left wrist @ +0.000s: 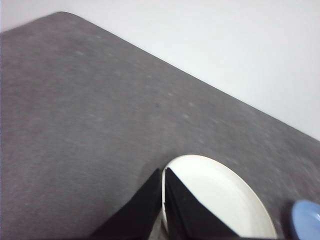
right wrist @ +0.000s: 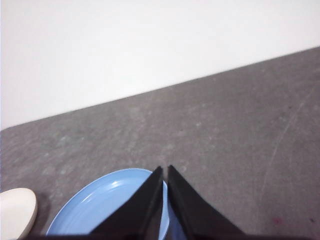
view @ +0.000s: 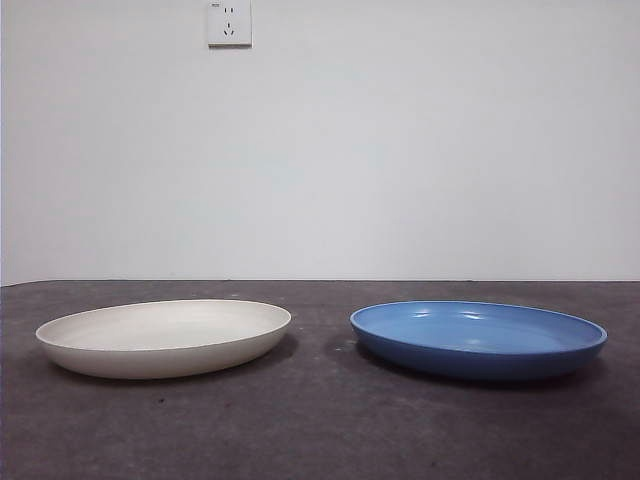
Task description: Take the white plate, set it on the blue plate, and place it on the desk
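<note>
The white plate (view: pixel 165 337) rests flat on the desk (view: pixel 320 430) at the left of the front view. To its right, with a gap between them, lies the blue plate (view: pixel 478 338). Neither arm shows in the front view. My left gripper (left wrist: pixel 163 171) is shut and empty, held well above the desk short of the white plate (left wrist: pixel 220 200), with a sliver of the blue plate (left wrist: pixel 307 220) at the frame's edge. Short of the blue plate (right wrist: pixel 100 210) hangs my right gripper (right wrist: pixel 165 169), shut with nothing in it, and a bit of the white plate (right wrist: pixel 16 210) shows beside.
A pale wall stands behind the desk's far edge, carrying a white power socket (view: pixel 229 22). The dark mottled desk surface (left wrist: pixel 90 125) stretches around both plates.
</note>
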